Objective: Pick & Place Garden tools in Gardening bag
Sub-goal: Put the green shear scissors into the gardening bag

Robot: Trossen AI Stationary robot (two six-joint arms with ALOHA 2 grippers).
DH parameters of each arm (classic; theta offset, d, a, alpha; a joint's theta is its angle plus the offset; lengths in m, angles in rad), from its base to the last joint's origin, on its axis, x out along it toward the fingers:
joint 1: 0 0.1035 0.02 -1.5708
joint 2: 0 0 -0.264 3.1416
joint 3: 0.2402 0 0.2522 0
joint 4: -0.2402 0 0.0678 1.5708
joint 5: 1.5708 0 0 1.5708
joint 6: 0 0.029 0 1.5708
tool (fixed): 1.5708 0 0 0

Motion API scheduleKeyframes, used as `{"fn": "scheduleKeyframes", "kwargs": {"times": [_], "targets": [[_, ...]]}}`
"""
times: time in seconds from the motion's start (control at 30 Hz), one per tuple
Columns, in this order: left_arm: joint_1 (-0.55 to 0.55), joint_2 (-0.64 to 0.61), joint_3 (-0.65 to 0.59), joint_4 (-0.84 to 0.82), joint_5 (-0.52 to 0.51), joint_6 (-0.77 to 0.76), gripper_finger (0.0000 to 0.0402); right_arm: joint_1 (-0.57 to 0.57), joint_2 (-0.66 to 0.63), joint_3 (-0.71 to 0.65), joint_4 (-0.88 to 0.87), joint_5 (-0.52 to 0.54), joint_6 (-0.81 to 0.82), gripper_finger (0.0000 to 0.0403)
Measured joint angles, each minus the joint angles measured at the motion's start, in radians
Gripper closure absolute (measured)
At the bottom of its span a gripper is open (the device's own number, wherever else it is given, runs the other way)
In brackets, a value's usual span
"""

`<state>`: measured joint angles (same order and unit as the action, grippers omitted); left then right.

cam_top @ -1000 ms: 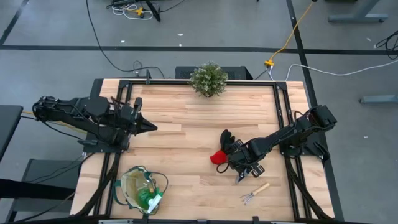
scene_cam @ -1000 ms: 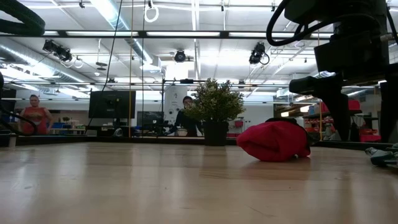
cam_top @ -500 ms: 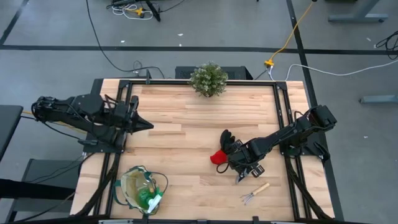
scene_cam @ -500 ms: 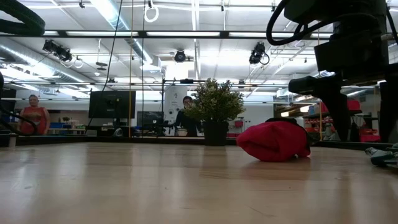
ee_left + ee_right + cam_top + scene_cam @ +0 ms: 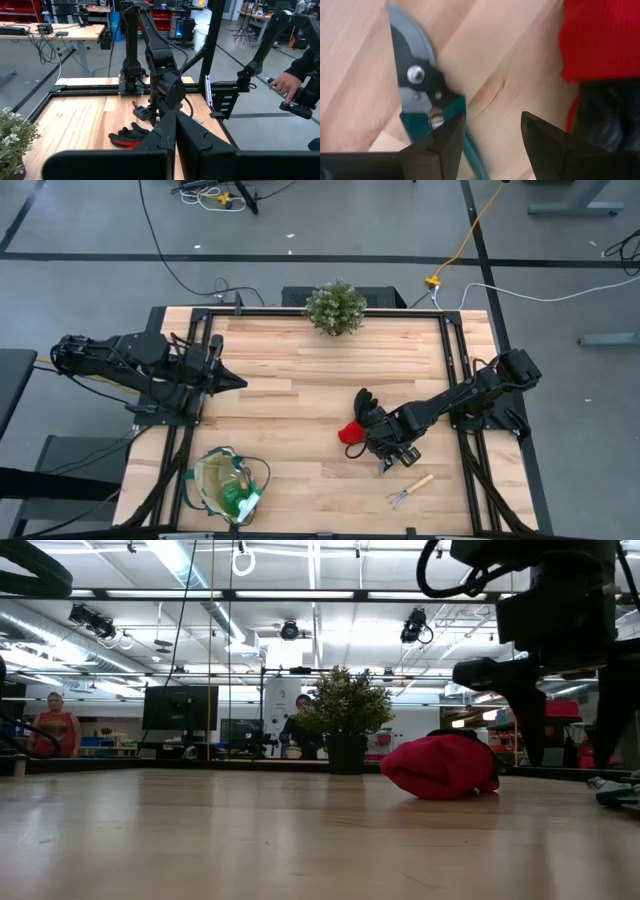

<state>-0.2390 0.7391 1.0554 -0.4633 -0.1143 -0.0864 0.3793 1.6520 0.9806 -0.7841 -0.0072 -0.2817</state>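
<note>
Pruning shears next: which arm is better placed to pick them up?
Right. Its end effector hangs open just above the pruning shears beside the glove; the left end effector waits at the table's far left edge.

Pale wood worktop (image 5: pixel 300 380), light planks streaked with darker grain, framed in black rails. Both arms are black, and so are the right gripper (image 5: pixel 490 137) and left gripper (image 5: pixel 175 131). The glove (image 5: pixel 358 420) shows red at the palm end and black at the fingers; from table height it reads as a solid red mound. The pruning shears (image 5: pixel 422 97) carry grey-silver blades, a black pivot plate with a shiny bolt, and teal on the handles. The mini rake (image 5: pixel 411 488) has a light wooden handle. The gardening bag (image 5: pixel 228 483) is tan with green trim, bright green showing inside. The potted plant (image 5: pixel 336 307) is speckled pale green.
</note>
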Motion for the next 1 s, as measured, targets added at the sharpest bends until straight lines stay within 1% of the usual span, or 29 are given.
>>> {"fn": "scheduleKeyframes", "kwargs": {"times": [0.17,0.33,0.53,0.6,0.7,0.87,1.0], "targets": [[0.000,0.000,0.000,0.000,0.000,-0.002,0.0386,-0.002,0.000,-0.015,-0.008,0.003,-0.009,0.0206],[0.000,0.000,0.000,0.000,0.000,-0.001,0.0386,-0.003,-0.011,-0.010,-0.056,0.075,0.110,0.0206],[0.000,0.000,0.000,0.001,0.000,-0.001,0.0386,-0.003,-0.059,0.005,-0.060,0.073,0.209,0.0206],[0.000,0.000,0.000,0.002,0.000,0.000,0.0386,-0.003,-0.073,0.006,-0.061,0.064,0.247,0.0206],[0.000,0.000,0.000,0.002,0.000,0.002,0.0386,-0.003,-0.076,0.006,-0.064,0.018,0.285,0.0206],[0.000,0.000,0.000,0.002,0.000,-0.006,0.0386,-0.002,-0.076,0.006,-0.064,-0.042,0.491,0.0206],[0.000,0.000,0.000,0.002,-0.003,-0.004,0.0386,-0.001,-0.076,0.006,-0.064,-0.046,0.529,0.0206]]}}
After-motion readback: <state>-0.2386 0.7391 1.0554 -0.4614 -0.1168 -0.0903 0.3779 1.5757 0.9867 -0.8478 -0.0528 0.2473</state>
